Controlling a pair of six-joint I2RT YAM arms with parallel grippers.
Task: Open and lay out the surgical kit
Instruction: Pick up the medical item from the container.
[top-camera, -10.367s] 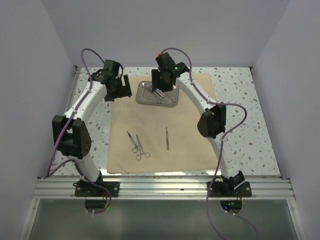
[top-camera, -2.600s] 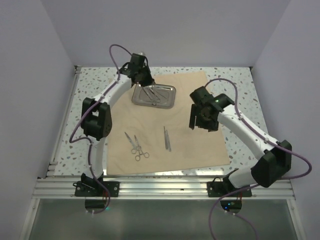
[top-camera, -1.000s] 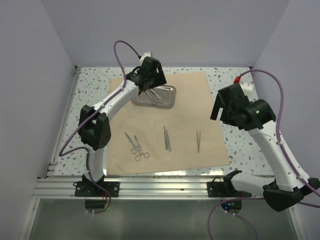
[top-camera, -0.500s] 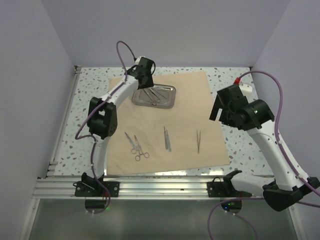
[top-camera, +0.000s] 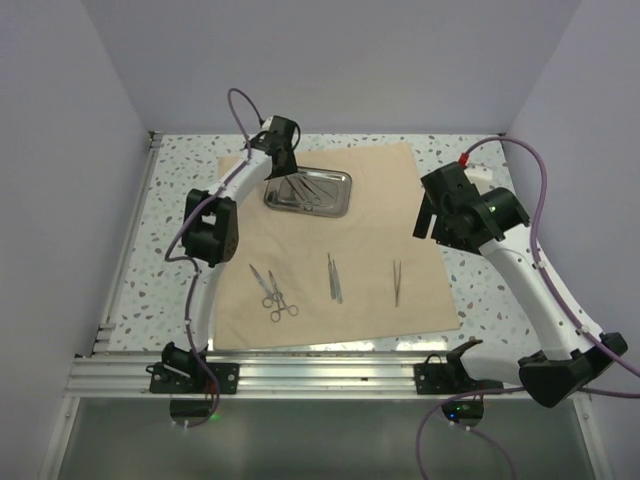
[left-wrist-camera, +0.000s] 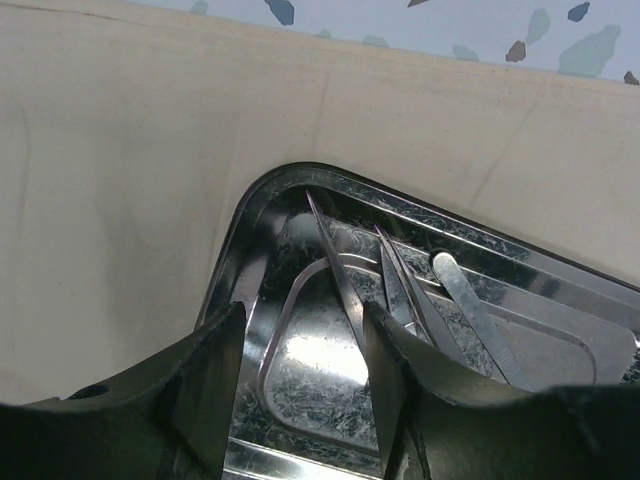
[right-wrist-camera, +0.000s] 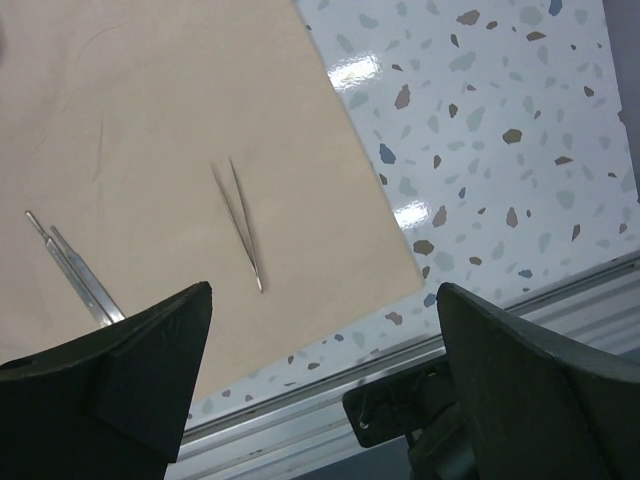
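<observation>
Right now what matters is the slim tool (left-wrist-camera: 338, 285) in the steel tray (left-wrist-camera: 300, 172), and it sits just under my left gripper (left-wrist-camera: 300, 330). It lies between the two fingers, closer to the right one. Its long side runs straight away from the wrist, so the fingers would close across its thin side. The left gripper is about half open, and I cannot see that it has hold of anything.

The tray is on the cloth wrap (top-camera: 370, 215) near the far edge of the bench (top-camera: 480, 160), left of the middle. The left arm is right at it. The right gripper (top-camera: 430, 215) hangs wide open and empty over the right edge of the cloth, well apart from the tray.

The scissors (top-camera: 275, 295), a second tool (top-camera: 335, 278) and the tweezers (top-camera: 397, 282) lie in a row nearer the near edge. A second ago the left gripper was over the middle of the tray and open wider. Now it is at the tray's left end and narrower
</observation>
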